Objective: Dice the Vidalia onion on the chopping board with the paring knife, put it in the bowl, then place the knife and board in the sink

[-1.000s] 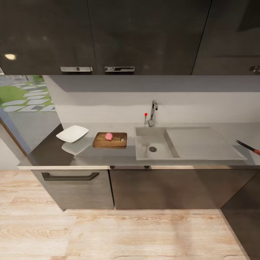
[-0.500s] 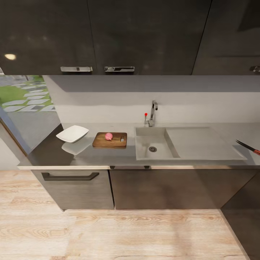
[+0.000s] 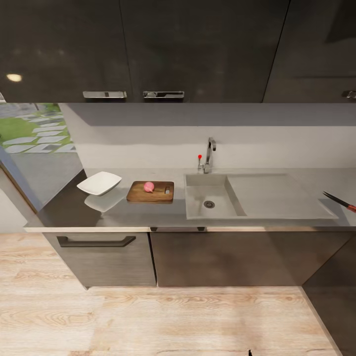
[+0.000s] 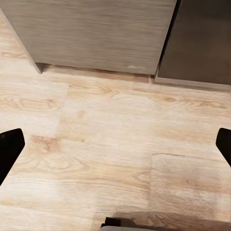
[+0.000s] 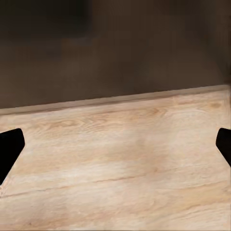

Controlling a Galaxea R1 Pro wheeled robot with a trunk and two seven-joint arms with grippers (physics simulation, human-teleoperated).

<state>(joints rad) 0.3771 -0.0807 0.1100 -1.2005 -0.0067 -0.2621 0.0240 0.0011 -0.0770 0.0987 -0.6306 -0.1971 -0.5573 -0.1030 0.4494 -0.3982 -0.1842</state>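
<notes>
With both arms hanging low over the wooden floor [image 4: 120,139], the left gripper [image 4: 115,144] is spread wide, its dark fingertips [image 4: 9,144] at the far edges of the wrist view and nothing between them. The right gripper [image 5: 115,144] looks the same: jaws apart, empty, pale planks underneath and a dark cabinet front [image 5: 115,48] beyond.

Up on the countertop [image 3: 148,215], the sink [image 3: 210,198] is the landmark. Just beside its basin sits the chopping board [image 3: 150,192], and the Vidalia onion [image 3: 149,186] rests on top of it, already out of the basin. Beyond the board, farther from the sink, stands the bowl [image 3: 99,183]. Off past the drainboard, at the picture's edge, lies what seems to be the paring knife [image 3: 340,201], though only part of it is visible.

That knife is likely light, stiff and slim; take it by the red-and-black handle, never the blade. The onion looks small, round and smooth, probably prone to rolling, so grip it across its middle.
</notes>
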